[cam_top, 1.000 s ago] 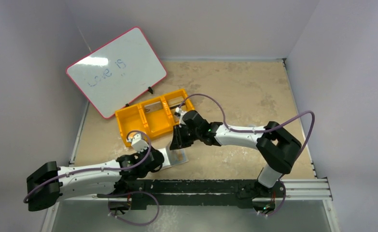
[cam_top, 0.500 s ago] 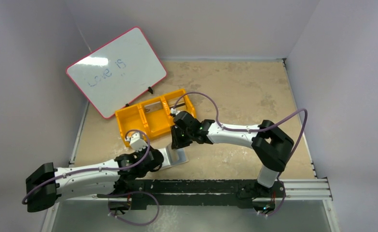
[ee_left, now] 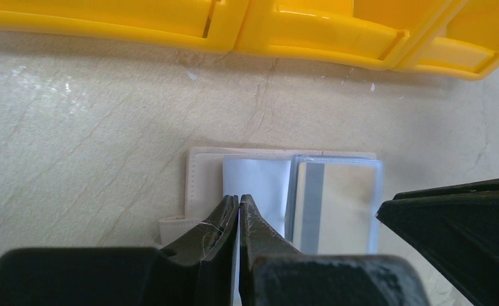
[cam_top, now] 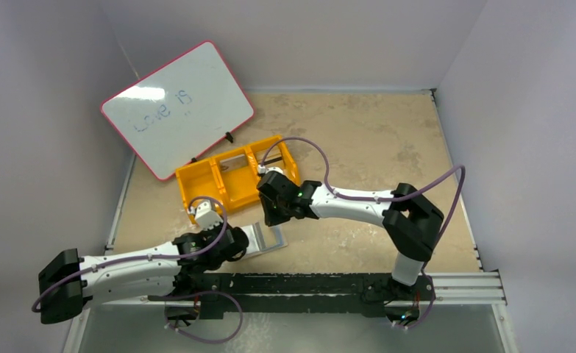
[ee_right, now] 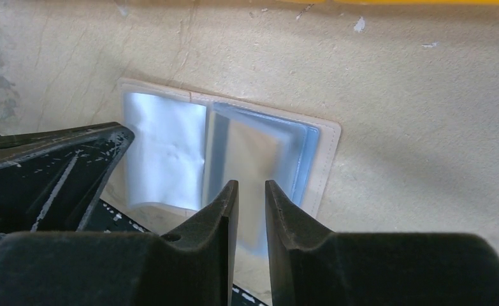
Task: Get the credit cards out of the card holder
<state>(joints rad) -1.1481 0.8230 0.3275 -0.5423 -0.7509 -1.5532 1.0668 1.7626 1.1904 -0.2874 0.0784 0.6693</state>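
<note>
The card holder [ee_left: 256, 178], a tan bifold with glossy blue panels, is laid open close to the yellow plastic bin [ee_left: 297, 35], pinched at one panel by the left gripper [ee_left: 239, 199]; the right gripper [ee_right: 252, 185] is held slightly parted above it.

We find the tan bifold card holder [ee_left: 285, 188] lying open beneath the left gripper [ee_left: 239, 201] and the right gripper [ee_right: 251, 188], with the yellow three-compartment plastic bin [ee_left: 310, 38] just beyond.
</note>
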